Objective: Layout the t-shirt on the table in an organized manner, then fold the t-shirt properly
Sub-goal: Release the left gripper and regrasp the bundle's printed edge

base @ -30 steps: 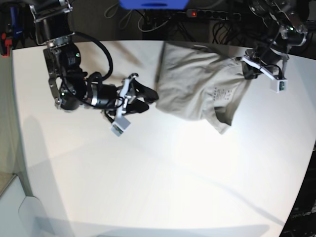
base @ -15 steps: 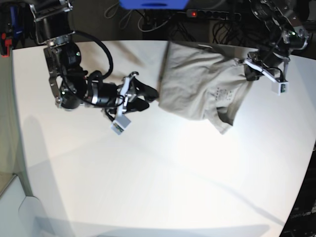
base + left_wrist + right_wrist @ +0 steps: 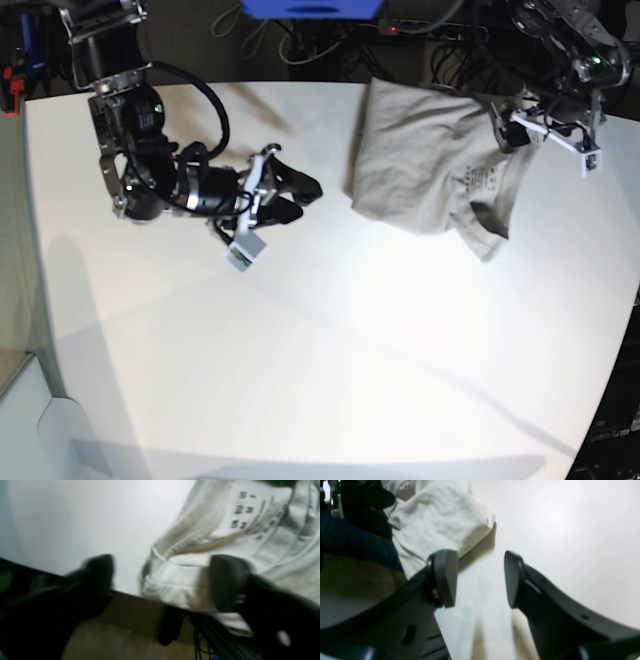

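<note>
The light grey-beige t-shirt (image 3: 430, 165) lies bunched at the back right of the white table (image 3: 350, 350). Its neck and printed label (image 3: 480, 180) face up, and the label (image 3: 250, 512) is blurred in the left wrist view. My left gripper (image 3: 520, 132) hovers at the shirt's right edge. There my left gripper (image 3: 162, 577) stands wide open, with the collar's edge of the t-shirt (image 3: 190, 577) lying loose between the fingers, close to the table's edge. My right gripper (image 3: 300, 195) is left of the shirt, clear of it. My right gripper (image 3: 480, 580) is open and empty over the table (image 3: 557, 530), with the t-shirt (image 3: 440, 522) beyond it.
Behind the table's far edge are a black power strip (image 3: 430, 30) with cables and a blue object (image 3: 310, 8). The table's far edge runs close to the shirt. Below that edge, brown floor (image 3: 120, 630) and cables show.
The t-shirt has slid to the right and toward the back edge with my left gripper. That gripper has gone from shut on the cloth to wide open. My right arm has stayed put.
</note>
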